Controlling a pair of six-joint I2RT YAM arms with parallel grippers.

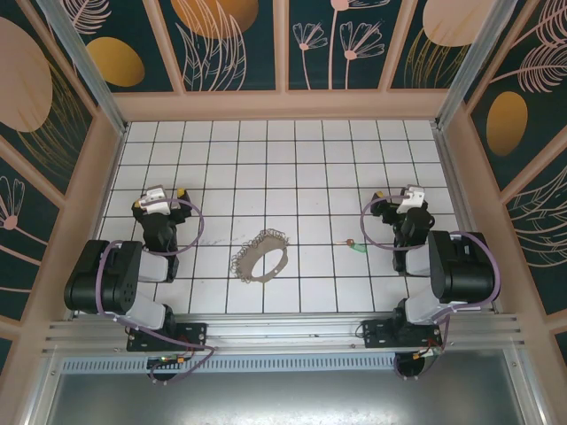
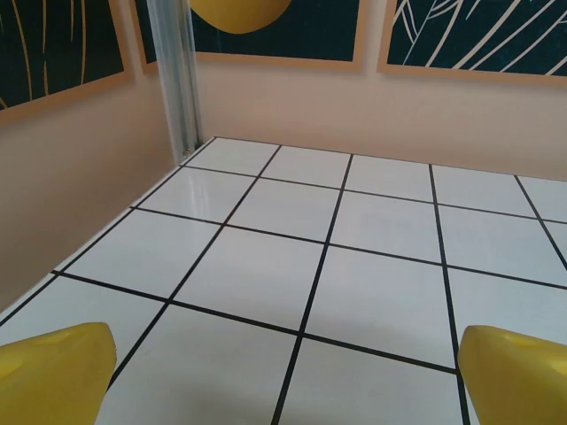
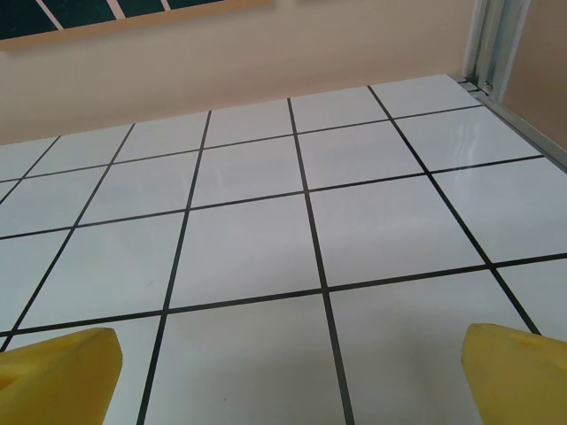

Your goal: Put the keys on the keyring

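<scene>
No legible text, labels, brands or numbers in any view; wall panels carry just leaf, flower and circle artwork, tiled table has a plain black grid, no markings

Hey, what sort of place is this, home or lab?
Probably a robot test cell, not a home: a left arm and right arm bolted to a metal rail, beside a white gridded table walled by floral panels.

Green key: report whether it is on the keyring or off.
Off: the green key lies on the tiles right of the keyring, apart from it.
</scene>
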